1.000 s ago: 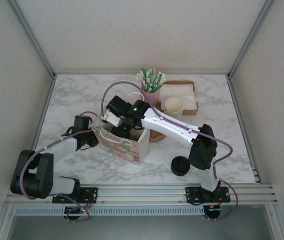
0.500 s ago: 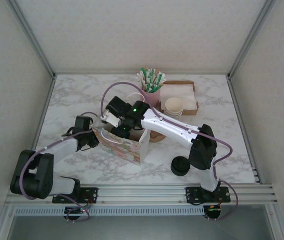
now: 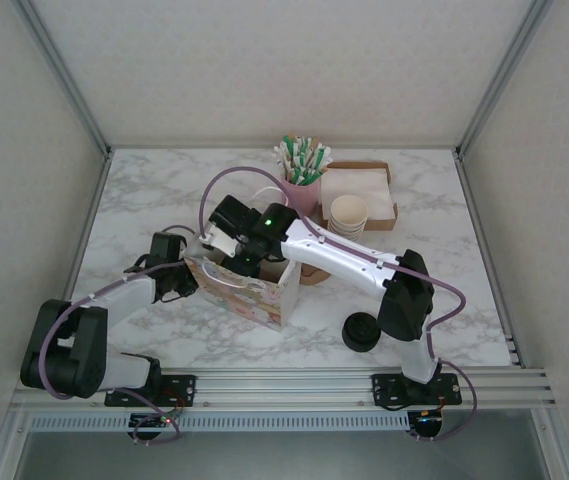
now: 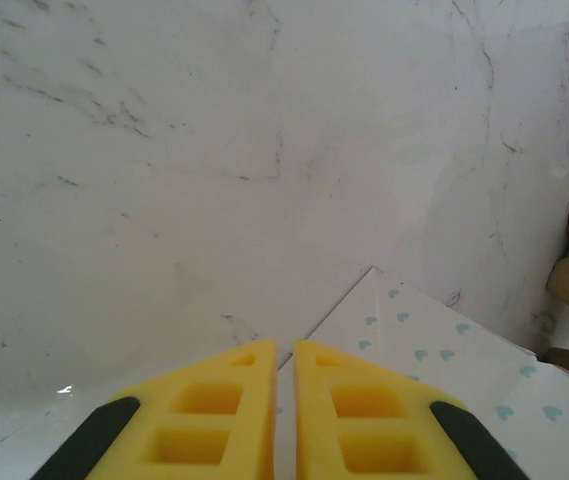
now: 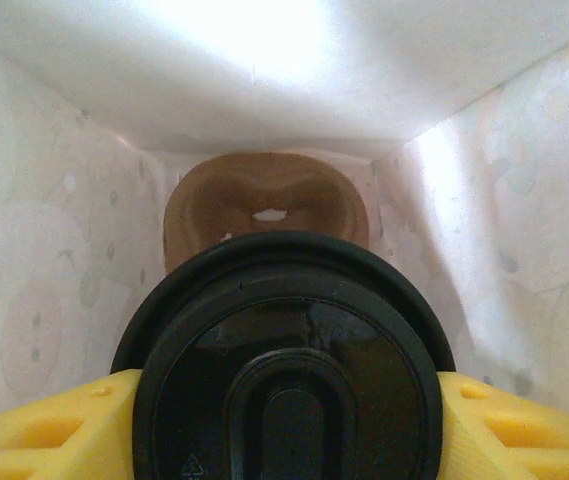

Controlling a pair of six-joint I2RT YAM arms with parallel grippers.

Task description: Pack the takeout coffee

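Note:
The takeout coffee's black lid (image 5: 284, 350) is close up in the right wrist view, and the cup under it is hidden. My right gripper (image 5: 284, 405) is shut on the takeout coffee, a yellow finger (image 5: 34, 425) on each side, inside the pastel patterned paper bag (image 3: 249, 290). The bag's white walls (image 5: 484, 230) rise all around, and a brown shape (image 5: 264, 200) lies at its bottom. From above, the right gripper (image 3: 245, 262) reaches down into the bag's mouth. My left gripper (image 4: 285, 350) is shut on the bag's left rim (image 4: 434, 350), at the bag's left corner (image 3: 188, 268).
At the back stand a pink cup of green-and-white straws (image 3: 302, 180), a cardboard box of white napkins (image 3: 366, 185) and a stack of lidless cream cups (image 3: 348, 213). Black lids (image 3: 361, 331) sit by the right arm's base. A brown piece (image 3: 314, 273) lies just right of the bag.
The right wrist has edged slightly left over the bag with the coffee still in its grip. The left arm and the bag have stayed put.

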